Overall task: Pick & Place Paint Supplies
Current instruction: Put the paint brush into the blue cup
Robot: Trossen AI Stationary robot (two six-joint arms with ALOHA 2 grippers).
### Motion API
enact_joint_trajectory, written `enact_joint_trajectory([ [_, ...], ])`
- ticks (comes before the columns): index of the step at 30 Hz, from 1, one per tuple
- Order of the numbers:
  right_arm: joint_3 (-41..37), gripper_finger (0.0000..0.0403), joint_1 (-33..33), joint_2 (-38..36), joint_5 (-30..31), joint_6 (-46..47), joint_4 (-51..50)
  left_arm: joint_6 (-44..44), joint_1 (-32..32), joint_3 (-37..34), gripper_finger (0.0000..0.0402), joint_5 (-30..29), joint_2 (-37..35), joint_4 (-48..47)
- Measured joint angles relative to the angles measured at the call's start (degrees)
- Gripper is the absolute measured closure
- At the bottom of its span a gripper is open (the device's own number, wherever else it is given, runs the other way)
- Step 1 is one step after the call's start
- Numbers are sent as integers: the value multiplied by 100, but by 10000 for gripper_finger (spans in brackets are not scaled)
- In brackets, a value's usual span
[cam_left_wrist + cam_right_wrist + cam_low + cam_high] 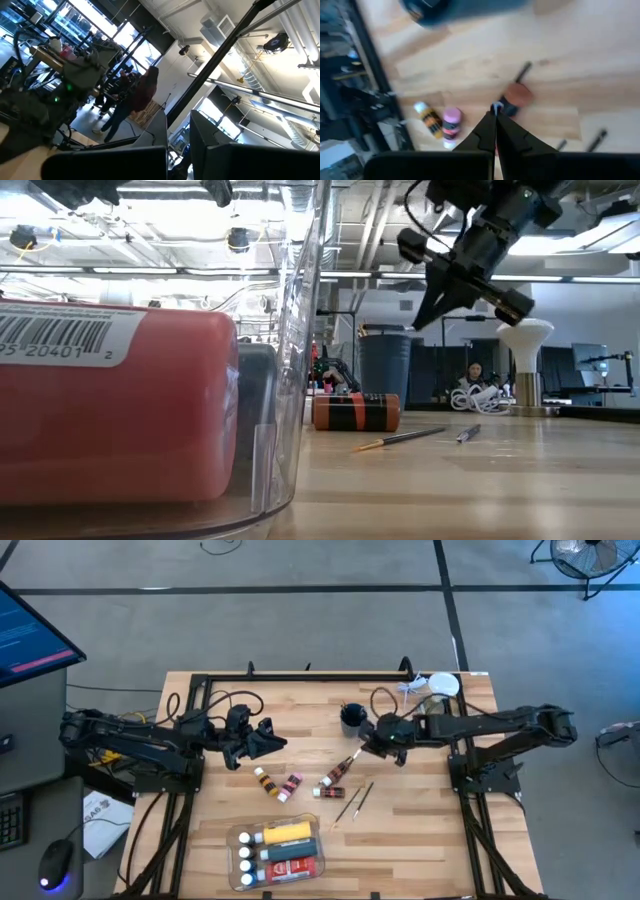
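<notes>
Red paint tube [110, 415] fills the low view's left foreground. Right gripper [368, 746], pinched shut and empty, hovers just upper right of the brown tube [333, 780], which lies diagonally; left gripper [272, 743], shut too, sits farther away.

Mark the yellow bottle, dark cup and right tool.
yellow bottle [287, 831], high view, body middle.
dark cup [351, 719], high view, rim.
right tool [362, 749], high view, shut fingertips.

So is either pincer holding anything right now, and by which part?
Nothing is held. The right pincer is shut and empty above the loose tubes and brushes; the left pincer is shut and empty too.
</notes>
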Motion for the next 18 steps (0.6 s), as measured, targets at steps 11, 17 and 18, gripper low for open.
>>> enact_joint_trajectory([
  [11, 0, 403, -665, -684, 443, -688, 5, -1, 1, 0, 400, 0, 0, -89],
  [17, 2, 403, -977, -932, 548, -959, 5, -2, 0, 0, 400, 0, 0, -183],
  [18, 0, 403, -1024, -967, 548, -996, 9, -2, 0, 0, 400, 0, 0, -212],
])
